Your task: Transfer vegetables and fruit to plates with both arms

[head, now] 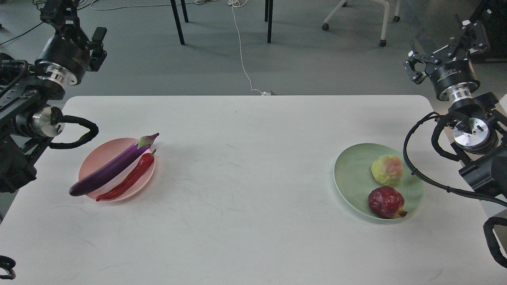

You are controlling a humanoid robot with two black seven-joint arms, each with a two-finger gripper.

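Note:
The purple eggplant (113,166) and the red chili pepper (127,177) lie side by side across the pale pink plate (93,158) on the left of the table. The yellow-green fruit (387,170) and the dark red pomegranate-like fruit (386,202) sit on the pale green plate (352,174) on the right. My left gripper (77,23) is raised beyond the table's far left corner, open and empty. My right gripper (445,45) is raised beyond the far right corner, open and empty. Both are well away from the plates.
The white table (245,178) spans the view. Behind it on the grey floor are black furniture legs (178,23), a white cable (241,51) and an office chair base (356,16). My arms' links and cables hang over the table's left and right edges.

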